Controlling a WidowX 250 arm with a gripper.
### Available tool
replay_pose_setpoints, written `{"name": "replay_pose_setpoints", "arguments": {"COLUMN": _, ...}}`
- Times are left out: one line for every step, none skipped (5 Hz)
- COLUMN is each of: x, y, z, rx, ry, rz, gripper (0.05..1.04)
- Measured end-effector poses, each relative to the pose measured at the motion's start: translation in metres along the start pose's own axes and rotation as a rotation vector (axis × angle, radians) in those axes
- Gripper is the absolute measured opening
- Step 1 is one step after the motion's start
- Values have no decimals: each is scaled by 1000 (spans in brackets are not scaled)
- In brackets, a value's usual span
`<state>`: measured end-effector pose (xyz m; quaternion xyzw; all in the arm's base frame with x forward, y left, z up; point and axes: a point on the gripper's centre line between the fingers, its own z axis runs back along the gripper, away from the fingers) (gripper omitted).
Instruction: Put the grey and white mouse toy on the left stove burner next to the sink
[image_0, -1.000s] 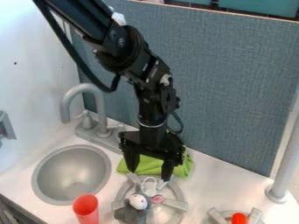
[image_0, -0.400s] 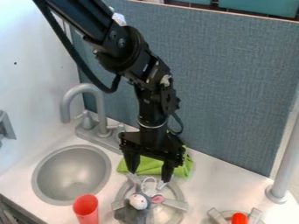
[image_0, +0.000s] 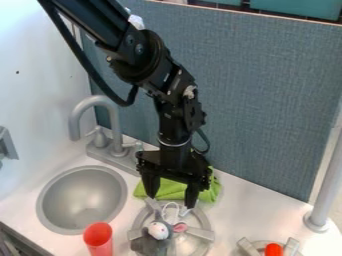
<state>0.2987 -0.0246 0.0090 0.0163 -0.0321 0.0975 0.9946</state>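
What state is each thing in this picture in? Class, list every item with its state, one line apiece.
Gripper: jaws apart, pointing down
Plush toy: lying on the burner
Burner: partly covered by the toy
Green cloth: crumpled on the counter
Red cup: upright, open end up
Faucet: upright, spout curved downward
Sink: set into the counter
Orange-red object: on the other burner, partly out of view

Looks like a toy kitchen: combines a round grey sink, an arched faucet, a stove burner and a second burner on one white surface. Stands against a blue-grey fabric panel, like an office partition. Shows too little of the wider room to name it.
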Motion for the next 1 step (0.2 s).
{"name": "replay_pose_setpoints", "arguments": {"x": 0, "y": 0, "z": 0, "rx": 0, "ry": 0, "rz": 0, "gripper": 1002}}
